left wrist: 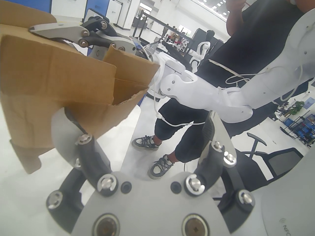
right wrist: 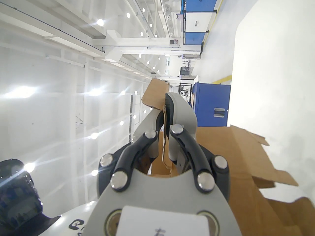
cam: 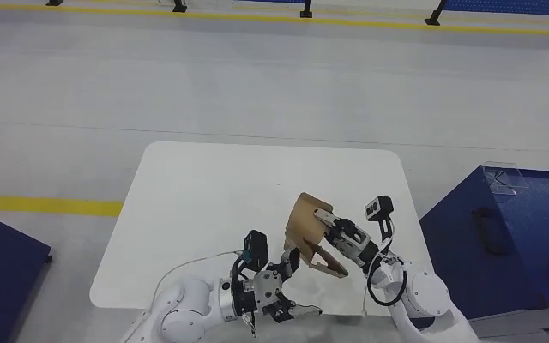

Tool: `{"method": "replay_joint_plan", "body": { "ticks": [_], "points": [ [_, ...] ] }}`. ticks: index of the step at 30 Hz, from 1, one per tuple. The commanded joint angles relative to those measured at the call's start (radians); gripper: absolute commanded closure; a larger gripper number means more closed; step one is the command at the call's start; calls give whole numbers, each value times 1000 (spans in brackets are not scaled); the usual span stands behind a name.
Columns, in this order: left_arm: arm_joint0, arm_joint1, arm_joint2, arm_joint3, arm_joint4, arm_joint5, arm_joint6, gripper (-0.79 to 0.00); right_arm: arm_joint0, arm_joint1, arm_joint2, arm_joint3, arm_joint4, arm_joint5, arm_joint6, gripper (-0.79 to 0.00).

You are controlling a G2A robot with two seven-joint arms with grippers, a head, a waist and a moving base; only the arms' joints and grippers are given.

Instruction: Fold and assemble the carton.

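A brown cardboard carton (cam: 307,230), partly unfolded, is held tilted in the air over the front right of the white table (cam: 214,197). My right gripper (cam: 328,225) is shut on one of the carton's upper panels; in the right wrist view its fingers (right wrist: 164,110) pinch the cardboard edge (right wrist: 157,92). My left gripper (cam: 288,260) is open just in front of and below the carton, one finger (left wrist: 64,126) touching a lower flap (left wrist: 61,87) and the other finger (left wrist: 214,131) well apart. The right gripper (left wrist: 53,31) also shows atop the carton in the left wrist view.
A blue cabinet (cam: 485,240) stands beside the table's right edge. A person (left wrist: 187,124) in dark clothes stands close behind the arms, holding controllers. The table's left and far parts are bare white surface.
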Motion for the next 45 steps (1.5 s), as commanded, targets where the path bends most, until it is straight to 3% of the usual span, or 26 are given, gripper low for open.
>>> {"method": "replay_joint_plan", "body": {
  "ticks": [1,14,23,33,40,45],
  "points": [
    [-8,-2,12,9,-2,6,1,-785,-1,-1,-9,3,38,34,21,0],
    [-16,-7,28,31,-14,48,12,-785,6,-1,4,19,51,49,14,0],
    [-13,-9,24,27,15,56,60,-785,22,-3,33,36,218,173,27,0],
    [-6,-7,15,31,21,59,64,-785,23,-4,36,39,229,179,14,0],
    [39,3,-52,-22,151,90,141,-785,121,-17,90,146,698,474,-73,0],
    [90,10,-113,-77,359,113,310,-785,193,-24,96,260,991,689,-158,0]
  ]
}}
